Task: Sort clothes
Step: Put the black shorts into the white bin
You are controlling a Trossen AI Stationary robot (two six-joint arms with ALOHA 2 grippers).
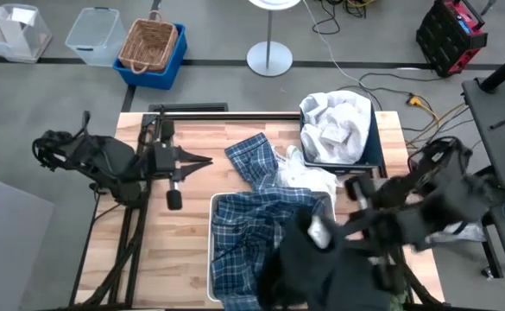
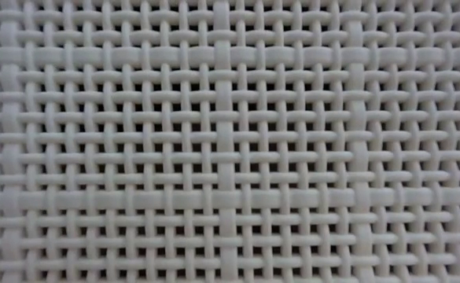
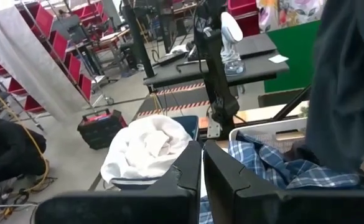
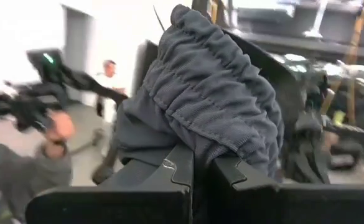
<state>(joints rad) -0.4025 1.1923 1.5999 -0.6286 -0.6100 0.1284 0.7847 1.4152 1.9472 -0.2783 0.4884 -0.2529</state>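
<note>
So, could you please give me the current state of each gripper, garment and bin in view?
Left gripper: shut, empty, parked at the table's left.
Right gripper: shut on the dark grey garment, lifted.
Plaid garment: draped in the white bin, spilling onto the table.
White clothes: heaped in the navy bin.
White garment: loose between the bins.

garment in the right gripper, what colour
Dark grey garment, best in the right wrist view.
</note>
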